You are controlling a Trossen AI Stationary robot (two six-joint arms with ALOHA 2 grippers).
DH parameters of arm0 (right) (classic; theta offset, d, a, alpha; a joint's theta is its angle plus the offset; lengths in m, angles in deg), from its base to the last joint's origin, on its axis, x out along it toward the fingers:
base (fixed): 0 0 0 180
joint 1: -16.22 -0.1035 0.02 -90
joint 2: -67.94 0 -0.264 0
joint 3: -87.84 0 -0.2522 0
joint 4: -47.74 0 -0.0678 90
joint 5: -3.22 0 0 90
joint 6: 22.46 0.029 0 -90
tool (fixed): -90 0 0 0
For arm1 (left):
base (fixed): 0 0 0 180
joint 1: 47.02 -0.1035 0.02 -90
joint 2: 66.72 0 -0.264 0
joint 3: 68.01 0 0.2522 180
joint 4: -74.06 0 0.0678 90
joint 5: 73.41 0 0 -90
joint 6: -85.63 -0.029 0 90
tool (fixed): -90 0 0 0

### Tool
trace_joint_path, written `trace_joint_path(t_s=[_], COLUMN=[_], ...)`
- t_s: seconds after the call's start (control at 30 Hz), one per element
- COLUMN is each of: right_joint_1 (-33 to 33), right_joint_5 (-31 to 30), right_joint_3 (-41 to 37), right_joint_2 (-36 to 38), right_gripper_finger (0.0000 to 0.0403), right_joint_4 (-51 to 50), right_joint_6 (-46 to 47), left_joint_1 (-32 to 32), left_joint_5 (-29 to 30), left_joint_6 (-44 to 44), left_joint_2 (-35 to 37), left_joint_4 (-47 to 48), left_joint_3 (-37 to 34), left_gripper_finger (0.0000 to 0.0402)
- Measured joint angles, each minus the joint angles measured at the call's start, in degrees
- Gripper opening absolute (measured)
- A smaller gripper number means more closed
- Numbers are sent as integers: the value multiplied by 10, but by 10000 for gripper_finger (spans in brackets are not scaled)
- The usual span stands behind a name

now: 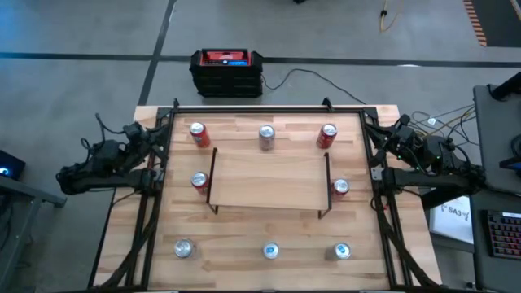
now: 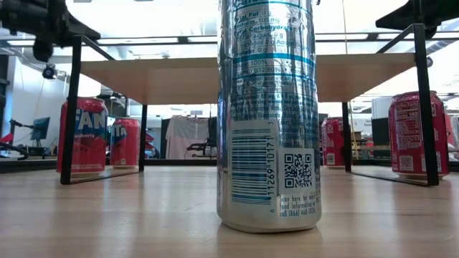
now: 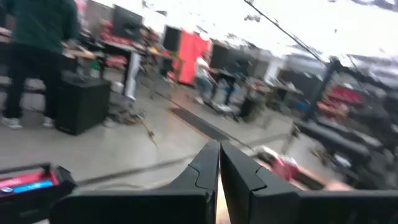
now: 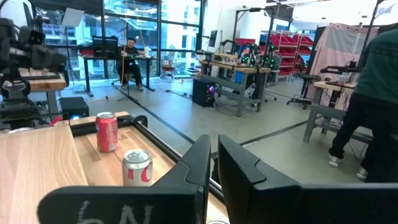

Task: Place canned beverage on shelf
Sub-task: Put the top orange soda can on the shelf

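Observation:
The shelf (image 1: 269, 181), a light-wood board on thin black legs, stands in the middle of the table. Several cans stand upright on the tabletop around it: red ones (image 1: 198, 134) (image 1: 327, 135) and a silver one (image 1: 266, 137) along the far side, red ones (image 1: 199, 182) (image 1: 340, 189) beside the shelf's ends, and silver ones (image 1: 184, 248) (image 1: 270, 251) (image 1: 342, 251) near the front. The middle front can (image 2: 269, 115) fills the low view. My left gripper (image 3: 219, 155) is shut and holds nothing, folded back at the table's left edge (image 1: 153, 134). My right gripper (image 4: 213, 152) is shut and holds nothing at the right edge (image 1: 383, 134).
A black box with a red top (image 1: 227, 72) sits on the floor beyond the table's far edge. A black frame (image 1: 269, 108) runs along the table's far and side edges. People stand in the room beyond (image 3: 37, 37) (image 4: 373, 106). The shelf top (image 2: 244, 75) is bare.

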Motion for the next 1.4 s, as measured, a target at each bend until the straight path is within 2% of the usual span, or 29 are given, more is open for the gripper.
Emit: trace_joint_path(t_s=[0.13,0.27,0.47,0.73,1.03,1.4], right_joint_1=[0,0,0,0,0,0], right_joint_5=[0,0,1,1,5,5], right_joint_3=[0,0,0,0,0,0], right_joint_2=[0,0,0,0,0,-1], right_gripper_finger=[22,22,22,22,22,22], right_joint_4=[0,0,4,6,5,30], right_joint_6=[0,11,133,166,196,211], left_joint_1=[0,0,0,0,0,0], left_joint_5=[-43,-48,-48,-92,-90,-90], left_joint_6=[31,28,-23,-64,-91,-81], left_joint_2=[0,0,0,0,0,0], left_joint_4=[-21,-114,-258,-276,-281,-307], left_joint_3=[-57,-120,-180,-182,-179,-179], left_gripper_finger=[0,0,0,0,0,0])
